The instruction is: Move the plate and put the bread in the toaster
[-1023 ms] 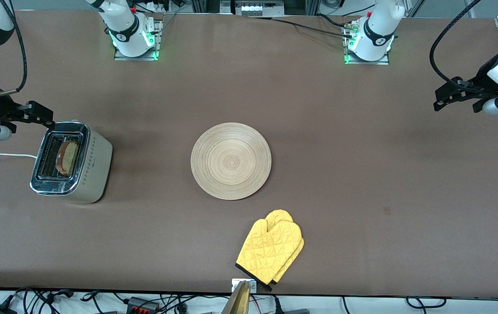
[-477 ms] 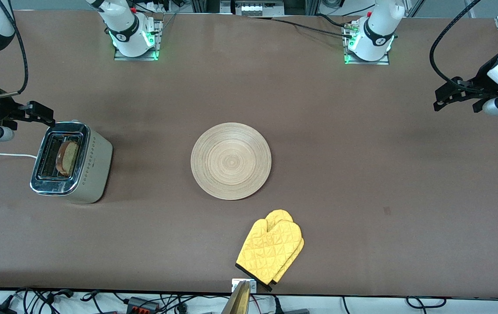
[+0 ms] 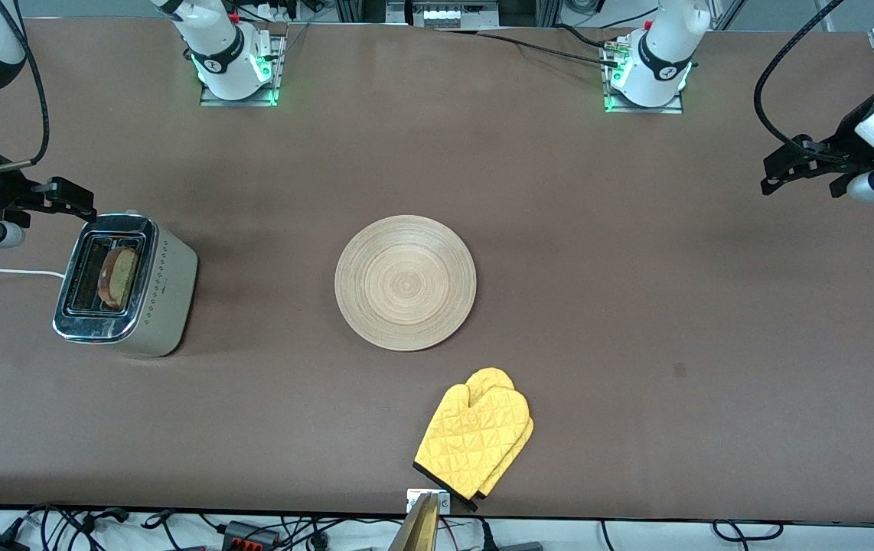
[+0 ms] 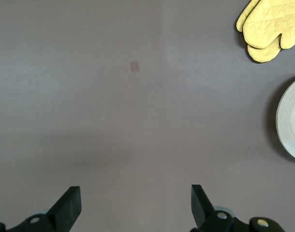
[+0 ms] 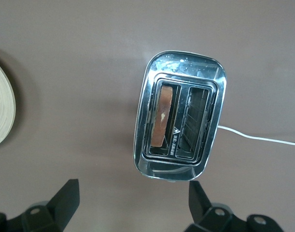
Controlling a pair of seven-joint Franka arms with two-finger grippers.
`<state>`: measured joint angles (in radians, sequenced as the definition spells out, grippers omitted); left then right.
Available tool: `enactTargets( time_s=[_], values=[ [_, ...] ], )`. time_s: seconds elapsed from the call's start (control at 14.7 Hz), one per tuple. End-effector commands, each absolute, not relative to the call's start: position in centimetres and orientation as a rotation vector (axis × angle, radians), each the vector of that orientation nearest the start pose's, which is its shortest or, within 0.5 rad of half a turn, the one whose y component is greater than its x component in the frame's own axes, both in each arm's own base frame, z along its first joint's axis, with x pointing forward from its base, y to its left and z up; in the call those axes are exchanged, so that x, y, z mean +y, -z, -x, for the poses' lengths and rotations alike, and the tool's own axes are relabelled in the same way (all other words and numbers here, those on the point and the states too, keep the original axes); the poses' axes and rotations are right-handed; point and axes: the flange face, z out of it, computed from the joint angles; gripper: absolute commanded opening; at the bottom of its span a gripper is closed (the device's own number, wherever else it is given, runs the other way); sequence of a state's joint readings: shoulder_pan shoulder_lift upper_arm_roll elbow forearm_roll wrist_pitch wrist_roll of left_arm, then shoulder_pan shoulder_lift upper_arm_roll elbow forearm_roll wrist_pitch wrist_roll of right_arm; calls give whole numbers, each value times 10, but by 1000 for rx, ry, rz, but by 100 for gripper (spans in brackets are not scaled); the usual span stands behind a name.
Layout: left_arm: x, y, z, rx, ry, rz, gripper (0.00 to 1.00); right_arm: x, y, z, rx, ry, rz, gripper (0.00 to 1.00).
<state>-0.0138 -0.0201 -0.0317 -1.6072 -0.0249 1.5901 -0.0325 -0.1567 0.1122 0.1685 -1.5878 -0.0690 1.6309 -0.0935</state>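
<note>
The toaster stands at the right arm's end of the table. The bread stands upright in one of its slots; the other slot is empty. The right wrist view shows the toaster and the bread from above. The plate lies empty at the table's middle, and its rim shows in both wrist views. My right gripper is open and empty, held up beside the toaster. My left gripper is open and empty over bare table at the left arm's end.
A yellow oven mitt lies near the table's front edge, nearer to the front camera than the plate; it also shows in the left wrist view. The toaster's white cord runs off the table's end.
My right arm's wrist has shifted very slightly beside the toaster. The left arm, plate, bread and toaster have not moved.
</note>
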Motion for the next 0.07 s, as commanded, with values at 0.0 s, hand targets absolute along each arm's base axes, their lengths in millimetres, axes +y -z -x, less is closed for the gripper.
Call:
enactTargets(
  time_s=[0.0],
  values=[
    [-29,-626,-550,15,-2,3169,100,-4,-563,-588,-179,-118,3194,100]
  ],
)
